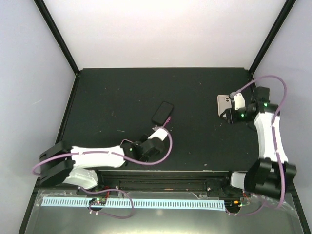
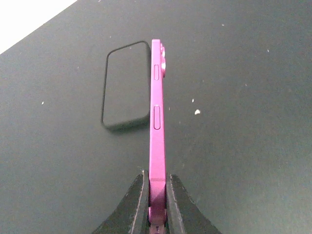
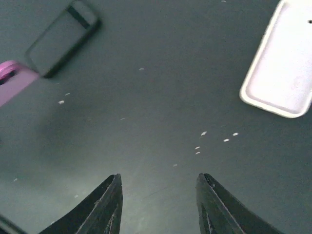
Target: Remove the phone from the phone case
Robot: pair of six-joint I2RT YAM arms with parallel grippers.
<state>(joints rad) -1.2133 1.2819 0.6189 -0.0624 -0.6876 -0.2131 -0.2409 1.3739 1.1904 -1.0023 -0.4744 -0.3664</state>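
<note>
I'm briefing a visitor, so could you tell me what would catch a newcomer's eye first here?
The slim magenta phone is held on edge in the shut left gripper at mid-table. Beside it lies a black rectangular phone case; a white plastic case lies far right, near the open right gripper.

Smooth finishes on a matt ground.
Satin, metal-looking edge on the pink phone (image 2: 156, 122); dull, rubbery-looking black case (image 2: 126, 85); smooth white plastic case (image 3: 285, 63) with faint sheen; matt black table (image 2: 243, 161), dusted with pale specks.
</note>
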